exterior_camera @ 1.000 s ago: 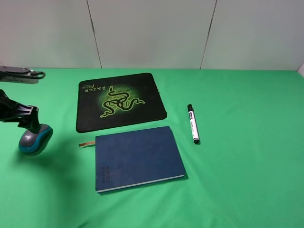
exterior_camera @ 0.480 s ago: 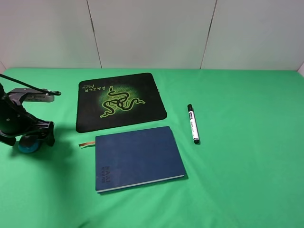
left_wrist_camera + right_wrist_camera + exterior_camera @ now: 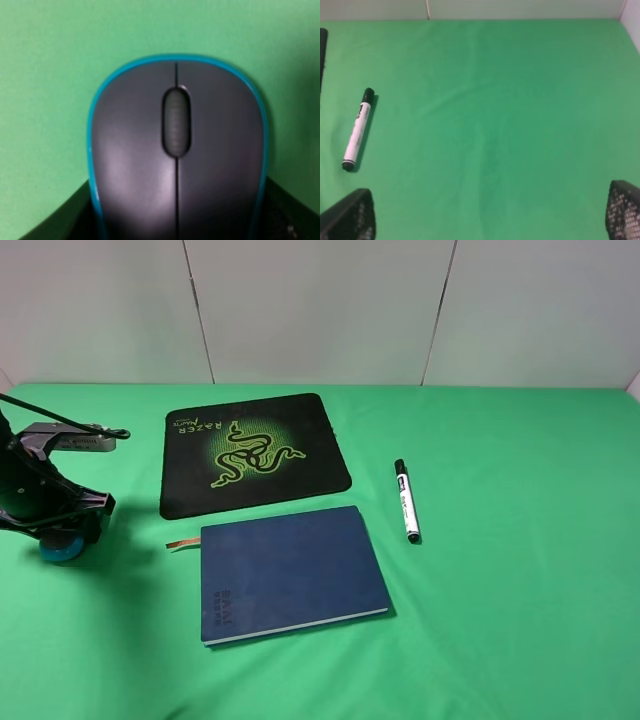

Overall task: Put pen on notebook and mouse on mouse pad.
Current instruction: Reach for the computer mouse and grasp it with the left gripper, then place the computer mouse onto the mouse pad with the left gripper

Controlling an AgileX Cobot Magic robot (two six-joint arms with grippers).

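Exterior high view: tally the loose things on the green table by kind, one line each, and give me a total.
Pen: 1
Notebook: 1
Mouse: 1
Mouse pad: 1
Total: 4

green table (image 3: 500, 640), mouse pad (image 3: 255, 452), notebook (image 3: 292, 572), pen (image 3: 406, 501), mouse (image 3: 58, 551)

A bright green cloth covers the counter (image 3: 520, 640), smooth apart from a few shallow wrinkles that show in the right wrist view. Behind it stands a pale grey-white wall (image 3: 320, 310) of flat panels, split by two thin dark seams (image 3: 198, 310) that lean slightly off upright. The cloth meets the wall in a straight line along the far side. The light is even and soft, and shadows on the green are faint
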